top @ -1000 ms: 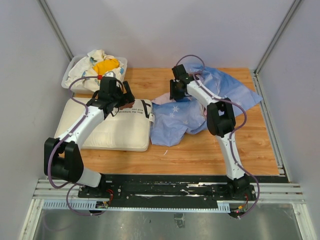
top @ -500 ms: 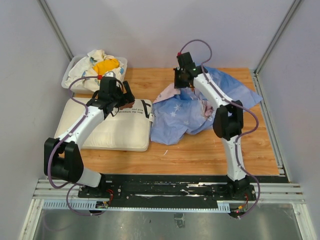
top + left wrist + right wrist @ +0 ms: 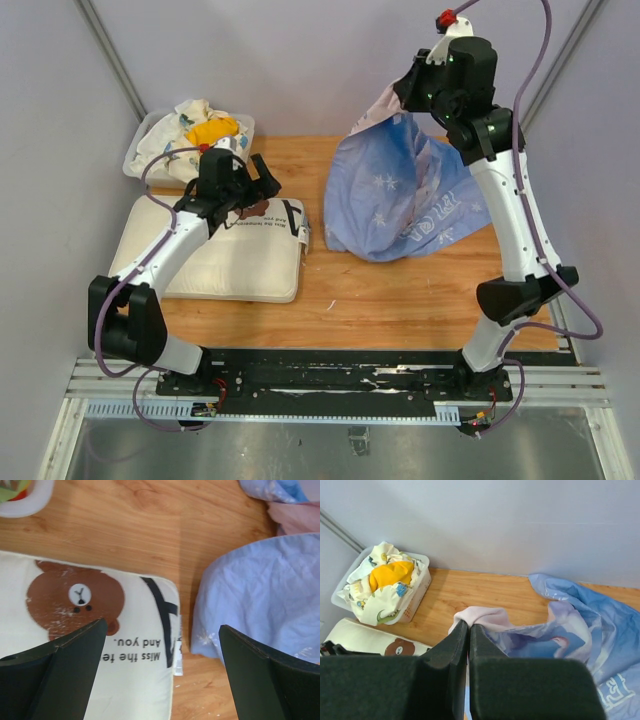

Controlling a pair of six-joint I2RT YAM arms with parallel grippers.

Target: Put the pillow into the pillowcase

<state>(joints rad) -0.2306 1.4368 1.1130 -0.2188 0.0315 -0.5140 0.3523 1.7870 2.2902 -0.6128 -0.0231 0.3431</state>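
The cream pillow (image 3: 230,255) with a brown bear face lies flat at the left of the wooden table; its black strap is at the right end. My left gripper (image 3: 255,195) hovers open over that far right corner, and its jaws straddle the strap and lettering (image 3: 162,626). High at the back right, my right gripper (image 3: 405,95) is shut on a pink-lined edge of the light-blue pillowcase (image 3: 400,195). The case hangs down from it, with its lower part resting on the table. The pinched fold shows at the fingertips (image 3: 468,624), with the pillowcase (image 3: 560,640) spread below.
A white basket (image 3: 138,150) holding a white-and-yellow cloth bundle (image 3: 205,130) stands at the back left corner, just beyond the pillow. Grey walls and metal posts close in the table on three sides. Bare wood (image 3: 400,300) lies between the pillowcase and the arm bases.
My right gripper shut on the pillowcase edge and rose high toward the back right, lifting the case off the table into a hanging bag shape. The left arm barely moved.
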